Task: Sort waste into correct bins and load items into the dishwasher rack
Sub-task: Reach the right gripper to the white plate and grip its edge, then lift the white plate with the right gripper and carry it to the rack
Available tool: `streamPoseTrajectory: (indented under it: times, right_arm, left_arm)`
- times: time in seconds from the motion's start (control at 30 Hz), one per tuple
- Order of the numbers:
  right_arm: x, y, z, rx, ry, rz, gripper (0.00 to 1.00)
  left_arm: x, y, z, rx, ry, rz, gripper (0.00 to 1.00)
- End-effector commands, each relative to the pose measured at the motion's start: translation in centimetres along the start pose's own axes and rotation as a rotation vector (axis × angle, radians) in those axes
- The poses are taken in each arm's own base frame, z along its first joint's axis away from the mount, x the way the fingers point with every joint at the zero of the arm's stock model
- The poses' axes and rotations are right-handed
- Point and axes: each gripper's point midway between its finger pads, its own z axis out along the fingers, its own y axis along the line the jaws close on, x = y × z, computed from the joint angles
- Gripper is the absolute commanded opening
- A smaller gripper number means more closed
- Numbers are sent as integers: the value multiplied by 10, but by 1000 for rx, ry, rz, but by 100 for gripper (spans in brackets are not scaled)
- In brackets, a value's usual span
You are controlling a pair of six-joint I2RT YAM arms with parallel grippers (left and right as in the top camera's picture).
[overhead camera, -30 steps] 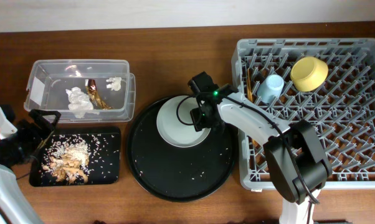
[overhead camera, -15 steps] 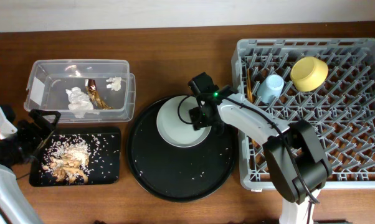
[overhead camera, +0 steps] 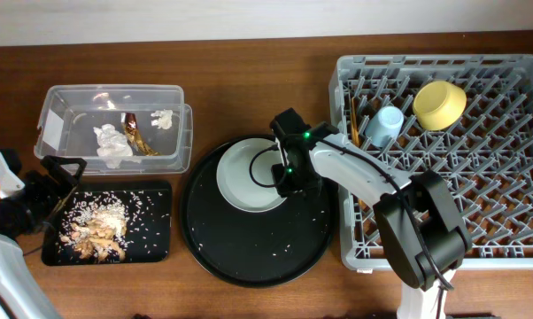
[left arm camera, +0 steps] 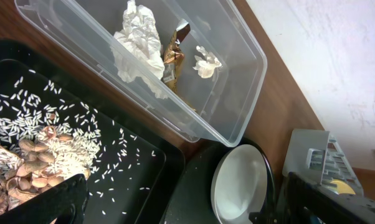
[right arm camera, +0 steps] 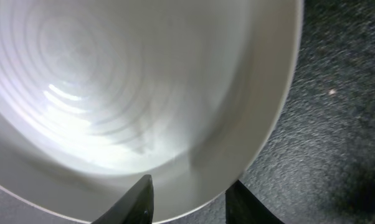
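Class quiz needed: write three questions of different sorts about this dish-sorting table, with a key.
1. True or false: the yellow bowl sits in the rack.
2. The tissue lies in: A) the clear tub, B) the flat black tray, C) the rack.
3. Which end effector has a finger on each side of the plate's rim?
Key: 1 true; 2 A; 3 the right end effector.

I counted one clear plastic rectangular tub (overhead camera: 67, 124), one flat black rectangular tray (overhead camera: 156, 239), one large round black tray (overhead camera: 249, 252) and one large square grey plastic rack (overhead camera: 479, 186) with pegs. Of waste there were two pieces of crumpled white tissue (overhead camera: 112, 142) and one shiny gold-brown foil wrapper (overhead camera: 139, 137). Of dishes there were one round grey plate (overhead camera: 240, 177), one small light-blue cup (overhead camera: 387, 126) and one yellow bowl (overhead camera: 440, 104).
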Motion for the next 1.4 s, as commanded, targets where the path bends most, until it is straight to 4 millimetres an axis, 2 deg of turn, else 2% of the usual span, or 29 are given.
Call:
streamPoseTrajectory:
  times: [0.0, 0.13, 0.37, 0.57, 0.77, 0.83, 0.87, 0.97, 1.03, 1.1, 1.17, 1.2, 1.23, 1.27, 1.37]
  right_arm:
    - [6, 5, 4, -28, 28, -43, 36]
    - [-13, -20, 2, 119, -59, -47, 37]
    - [-45, -21, -2, 152, -197, -57, 37]
    - [-49, -26, -2, 180, -223, -55, 37]
    - [-47, -31, 17, 168, -261, -58, 36]
    - [-46, -31, 18, 169, -259, -58, 32]
    - [-46, -31, 18, 169, -258, -58, 23]
    - [-45, -32, 19, 169, -257, -58, 8]
    - [-46, -32, 18, 169, -258, -59, 4]
    - [-58, -28, 3, 169, -303, -65, 4]
    - [-79, -11, -47, 149, -411, -141, 4]
    - [-83, -4, -79, 134, -470, -142, 4]
    - [-80, -2, -105, 127, -507, -140, 4]
    - [-76, -4, -123, 129, -528, -151, 4]
    - [-52, -24, -171, 177, -548, -211, 4]
  left_arm:
    - [-4, -4, -3, 11, -11, 8, 100]
    - [-4, -4, -3, 11, -11, 8, 100]
    - [-4, -4, -3, 11, -11, 8, 100]
    - [-4, -4, -3, 11, -11, 8, 100]
    - [-4, -4, -3, 11, -11, 8, 100]
    - [-4, -4, -3, 11, -11, 8, 100]
    - [-4, -4, -3, 11, -11, 8, 100]
    - [-4, -4, -3, 11, -11, 8, 100]
    - [-4, -4, -3, 11, -11, 8, 100]
    - [-4, -4, -3, 11, -11, 8, 100]
    - [-4, -4, -3, 11, -11, 8, 100]
    - [-4, -4, -3, 11, -11, 8, 100]
    - [-4, -4, -3, 11, -11, 8, 100]
    - [-4, -4, -3, 11, -11, 8, 100]
    - [-4, -4, -3, 11, -11, 8, 100]
